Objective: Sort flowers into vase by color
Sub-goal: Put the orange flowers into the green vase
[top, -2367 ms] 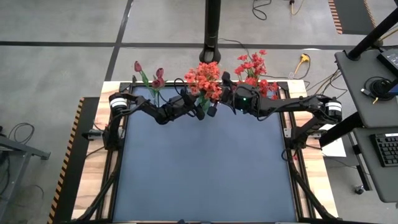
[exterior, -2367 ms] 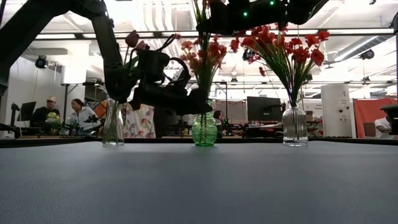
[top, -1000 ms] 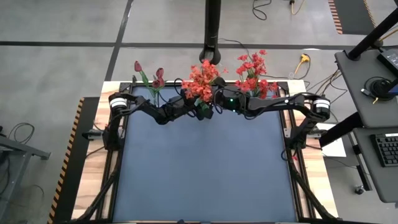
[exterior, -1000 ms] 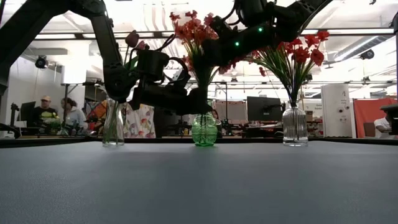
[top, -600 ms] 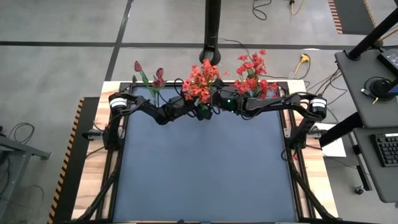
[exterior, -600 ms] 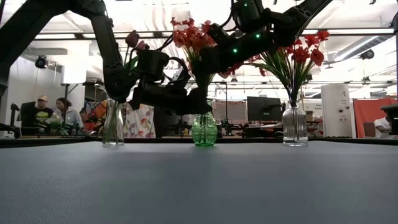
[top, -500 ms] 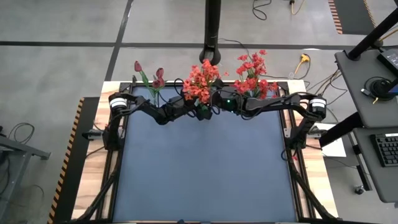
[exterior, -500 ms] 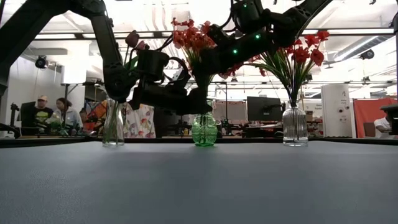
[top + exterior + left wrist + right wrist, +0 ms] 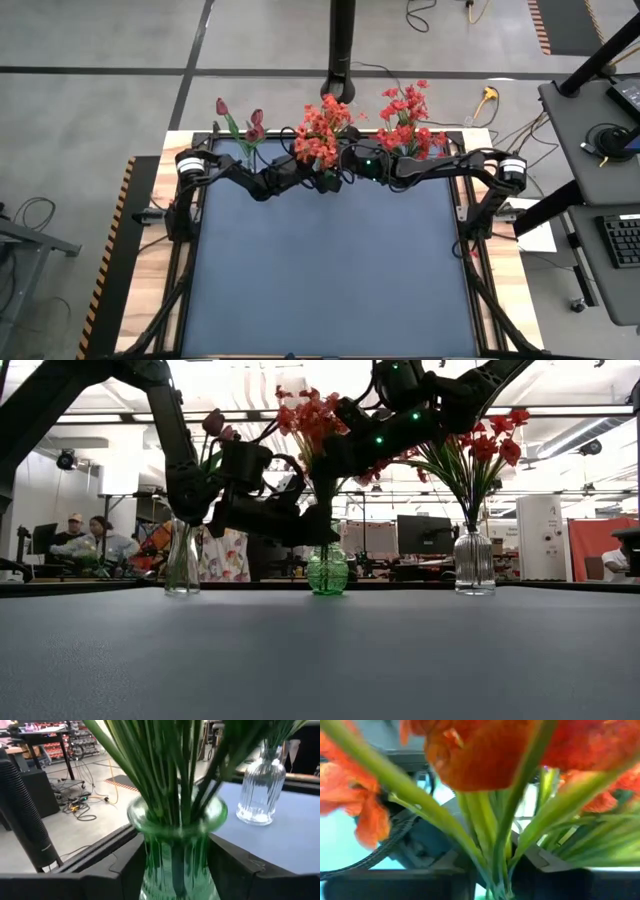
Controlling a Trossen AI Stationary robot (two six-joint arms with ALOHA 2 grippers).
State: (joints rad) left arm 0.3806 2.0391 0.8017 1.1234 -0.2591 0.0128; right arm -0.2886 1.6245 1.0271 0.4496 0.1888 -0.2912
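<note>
A green glass vase [image 9: 327, 570] stands by its base at the middle of the table's far edge. A bunch of orange-red flowers [image 9: 312, 415] has its green stems in the vase. My left gripper [image 9: 322, 181] is shut on the vase. My right gripper [image 9: 338, 452] is shut on the bunch's stems just below the blooms. A clear vase with dark maroon tulip buds [image 9: 182, 560] stands to the left. Another clear vase with red flowers [image 9: 474, 560] stands to the right. My left gripper [image 9: 175, 882] pinches the green vase just below its flared rim [image 9: 175, 847], one finger [image 9: 127, 870] on each side. It comes in level from the table's left, and the vase stands upright on the table. My right gripper [image 9: 495, 887] pinches several stems of the orange-red bunch [image 9: 501, 855] between its two fingers. It reaches in from the table's right, across the stems. The bunch stands nearly upright with its lower stems inside the green vase [image 9: 327, 565].
All three vases stand in a row along the far edge [image 9: 330, 150], and the wide dark mat [image 9: 330, 270] lies toward the near side. A black post [image 9: 342, 50] rises behind the table. People sit in the room beyond [image 9: 90, 540].
My right gripper has come down a good way with the orange-red bunch, so the blooms sit clearly lower and the stems reach deeper into the green vase. The left gripper has kept still on the vase.
</note>
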